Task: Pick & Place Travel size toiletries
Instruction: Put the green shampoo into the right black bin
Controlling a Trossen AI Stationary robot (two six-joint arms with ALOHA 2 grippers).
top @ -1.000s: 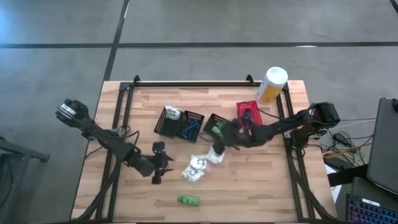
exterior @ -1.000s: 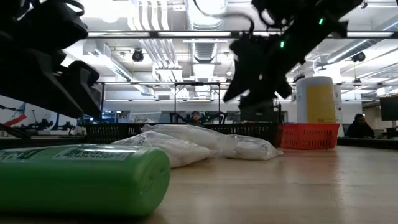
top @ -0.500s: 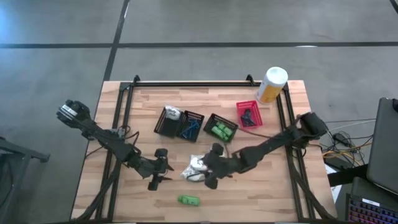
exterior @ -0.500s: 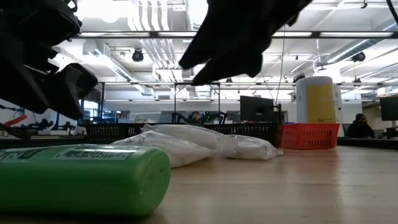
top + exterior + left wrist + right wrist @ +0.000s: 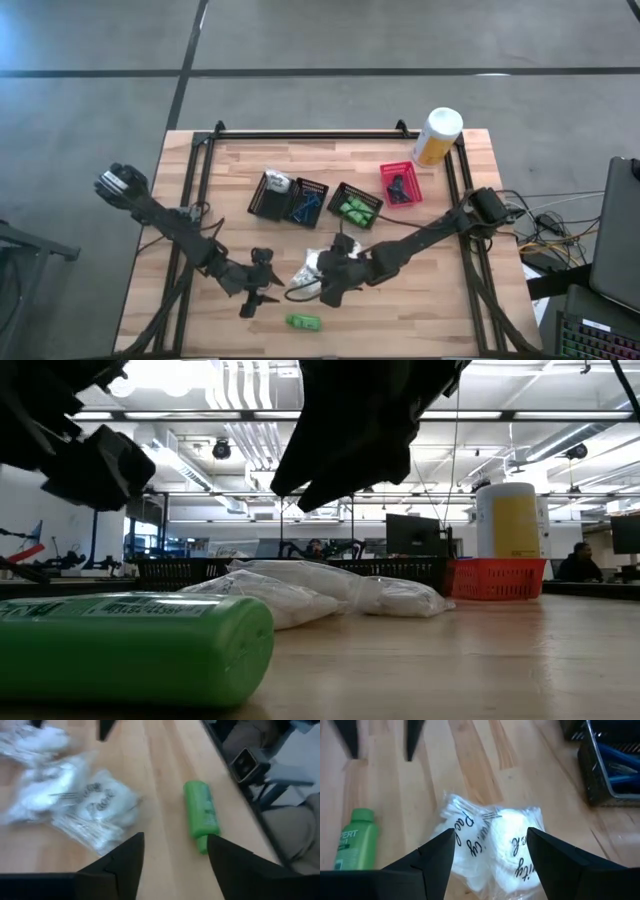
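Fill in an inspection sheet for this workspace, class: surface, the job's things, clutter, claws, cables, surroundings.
Surface: wooden table, dark rails along its edges.
Job's things: white wrapped packets and green bottle loose; more items inside four mesh baskets.
Clutter: white-and-yellow canister at back corner.
Claws: left claw open near the bottle; right claw open over the packets.
Cables: bundle beside the table's right edge.
Surroundings: grey floor, laptop to the right.
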